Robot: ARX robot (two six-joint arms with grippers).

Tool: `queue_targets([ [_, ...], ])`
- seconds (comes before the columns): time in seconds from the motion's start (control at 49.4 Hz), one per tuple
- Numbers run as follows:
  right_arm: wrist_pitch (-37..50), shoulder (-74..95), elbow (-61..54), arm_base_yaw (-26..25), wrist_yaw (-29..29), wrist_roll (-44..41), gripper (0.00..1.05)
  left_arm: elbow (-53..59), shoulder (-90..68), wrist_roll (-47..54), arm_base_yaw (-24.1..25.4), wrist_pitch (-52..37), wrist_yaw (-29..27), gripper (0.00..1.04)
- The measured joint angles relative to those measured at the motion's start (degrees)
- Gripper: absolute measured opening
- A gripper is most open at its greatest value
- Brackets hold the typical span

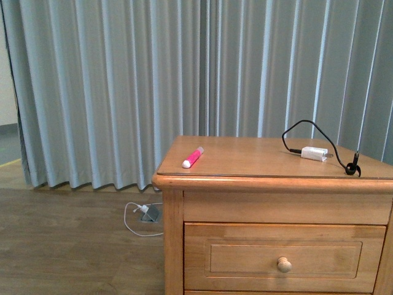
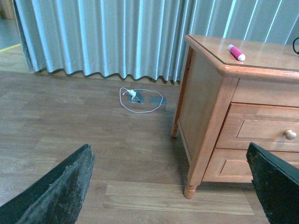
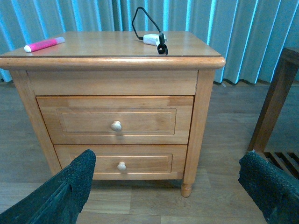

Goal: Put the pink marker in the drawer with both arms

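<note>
Pink marker [image 1: 193,158] sits on the wooden cabinet [image 1: 258,158] near its front-left corner, the upper drawer [image 1: 233,258] under it is shut, and left claw [image 2: 169,154] and right claw [image 3: 168,156] both hang wide open, empty.

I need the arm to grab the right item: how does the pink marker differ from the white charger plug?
The pink marker is a slim pink stick with a white end; the charger plug is a blocky white box. The plug trails a looping black cable; the marker has nothing attached. The marker lies toward the left front of the cabinet top, the plug toward the right. Both rest on that top.
</note>
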State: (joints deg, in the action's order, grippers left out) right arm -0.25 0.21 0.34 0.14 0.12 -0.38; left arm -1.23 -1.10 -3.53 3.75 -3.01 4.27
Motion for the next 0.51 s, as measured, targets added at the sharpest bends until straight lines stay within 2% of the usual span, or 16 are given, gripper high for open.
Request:
queue_targets([
  [0.203,-0.15,0.11,0.02,-0.13,-0.57,0.2,0.96,0.0,0.0,0.0,0.0,0.0,0.0,0.99],
  [0.263,-5.55,2.78,1.64,-2.32,-8.98,1.05,0.96,0.0,0.0,0.0,0.0,0.0,0.0,0.99],
  [0.324,-6.67,6.14,1.92,-2.89,-12.39,1.97,0.96,0.0,0.0,0.0,0.0,0.0,0.02,0.99],
  [0.426,-3.41,13.11,3.02,-1.42,-10.67,2.67,0.96,0.0,0.0,-0.02,0.0,0.0,0.0,0.99],
  [0.507,4.04,22.01,4.35,1.46,-8.2,2.69,0.96,0.0,-0.02,-0.02,0.0,0.0,-0.02,0.99],
])
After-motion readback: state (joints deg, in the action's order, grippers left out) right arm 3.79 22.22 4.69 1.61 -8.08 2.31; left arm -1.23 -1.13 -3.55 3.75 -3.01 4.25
